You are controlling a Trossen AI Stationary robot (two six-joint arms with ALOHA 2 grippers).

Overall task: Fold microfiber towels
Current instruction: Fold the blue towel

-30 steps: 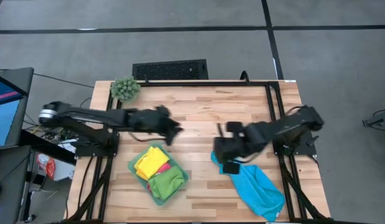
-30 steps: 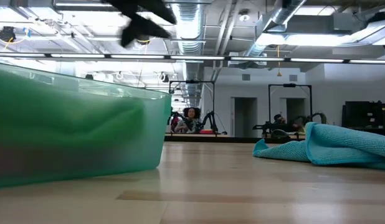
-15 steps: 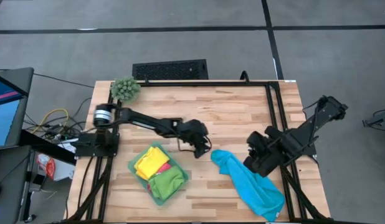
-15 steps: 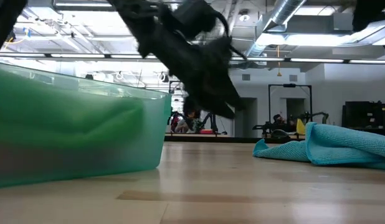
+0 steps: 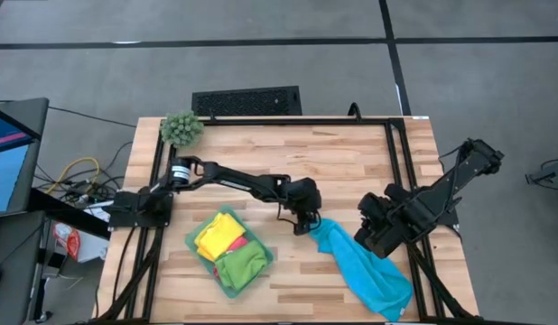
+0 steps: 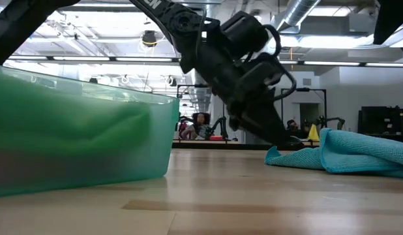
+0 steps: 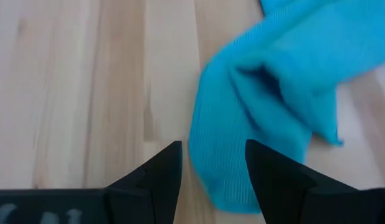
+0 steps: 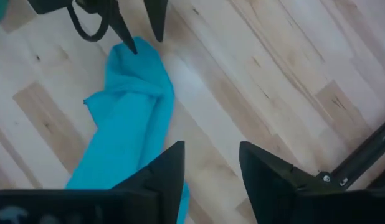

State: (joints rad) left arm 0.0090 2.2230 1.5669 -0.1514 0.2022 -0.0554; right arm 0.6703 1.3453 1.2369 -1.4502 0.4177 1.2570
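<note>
A bright blue towel [image 5: 369, 269] lies crumpled on the wooden table, running from the middle toward the near right corner. My left gripper [image 7: 211, 180] is open and low over the towel's left end [image 7: 223, 180], pointing slantwise down, a finger on either side of that end. My right gripper [image 8: 211, 171] is open and empty, held well above the table just right of the towel [image 8: 127, 137]. A yellow towel [image 5: 218, 236], a sliver of pink towel [image 5: 237, 245] and a green towel [image 5: 242, 268] lie in the pale green tray [image 5: 194, 242]. My left gripper's open fingers stand astride the blue towel's left end [image 7: 208, 155], coming from the table's left and slanting down. One finger [image 7: 267, 177] shows in front of the cloth. I cannot tell whether either finger touches it. The towel lies slack on the table.
A spiky green plant ball [image 5: 181, 128] sits at the far left corner. The tray's wall [image 6: 84, 130] fills the left of the low view. Bare wood stretches across the far half of the table and between tray and towel.
My left gripper has moved from just left of the table's middle toward the right and down, rolling as it went, to the blue towel's left end. My right gripper has drawn back from that end toward the table's right edge. The towel has stayed lying on the table.
</note>
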